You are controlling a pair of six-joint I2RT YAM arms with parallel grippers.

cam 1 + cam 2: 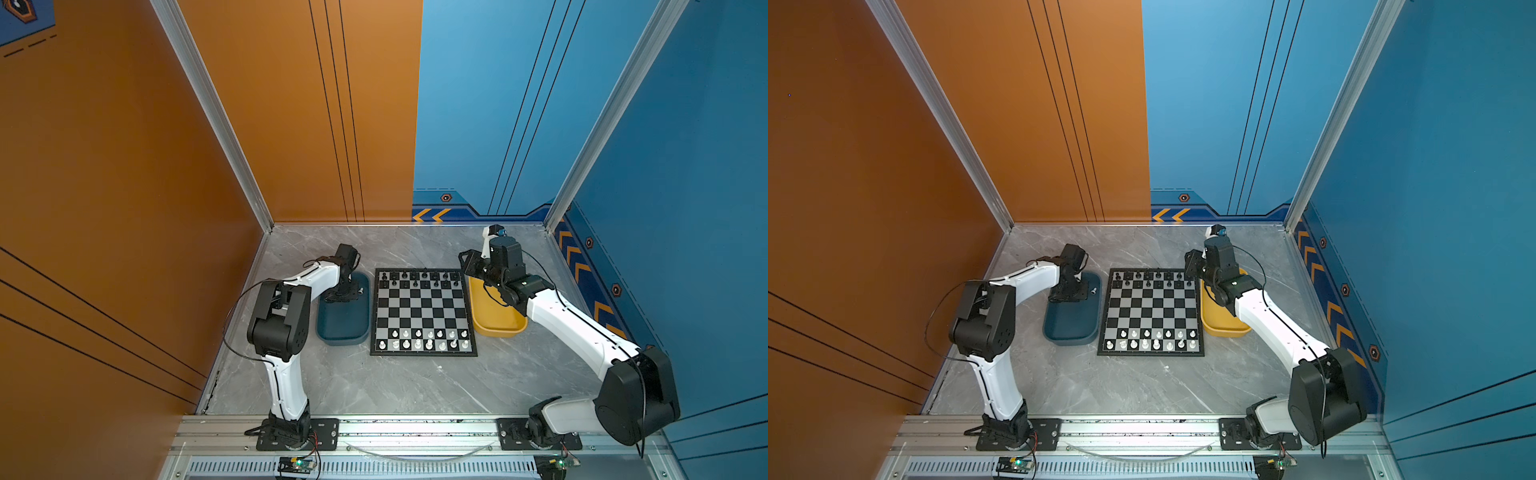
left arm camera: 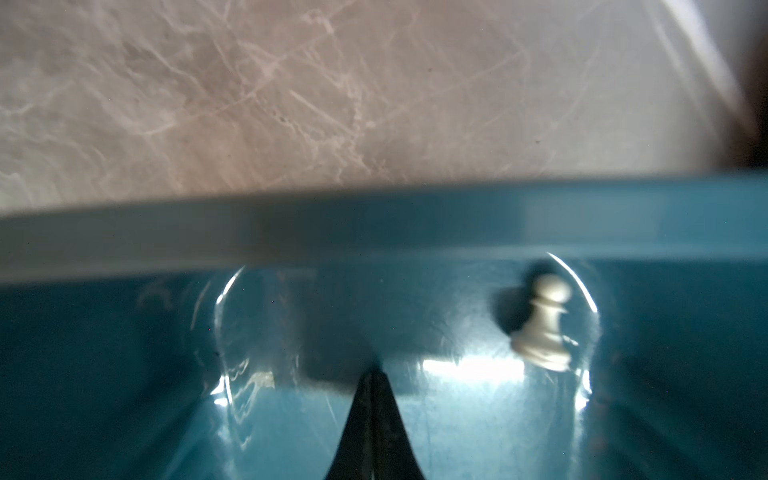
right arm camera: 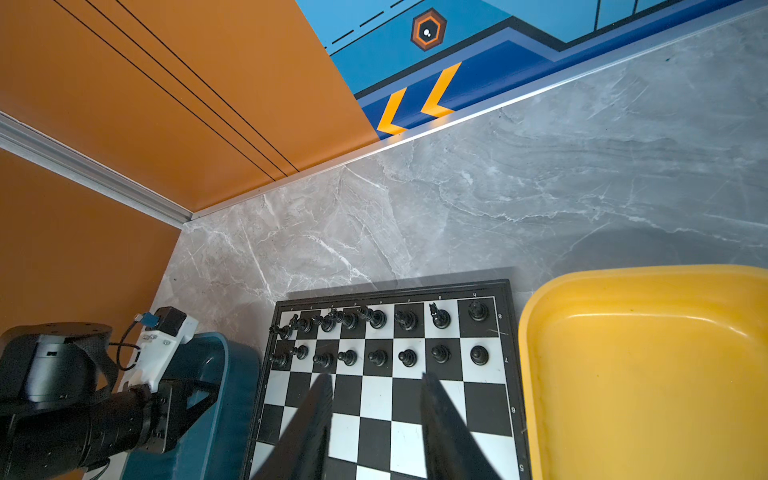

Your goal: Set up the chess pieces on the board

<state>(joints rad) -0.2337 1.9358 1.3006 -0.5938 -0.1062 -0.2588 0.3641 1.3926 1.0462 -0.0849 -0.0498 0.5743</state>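
Left fingers (image 2: 360,419) pinched together, empty — white pawn (image 2: 540,324) just beside.

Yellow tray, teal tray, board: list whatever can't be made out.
- Yellow tray: far end hidden under the right arm in both top views; cut off by the frame edge in the right wrist view.
- Teal tray: far end partly behind the left gripper in both top views; left wrist view blurred.
- White pieces on the board: too small in the top views to name; outside the right wrist view.
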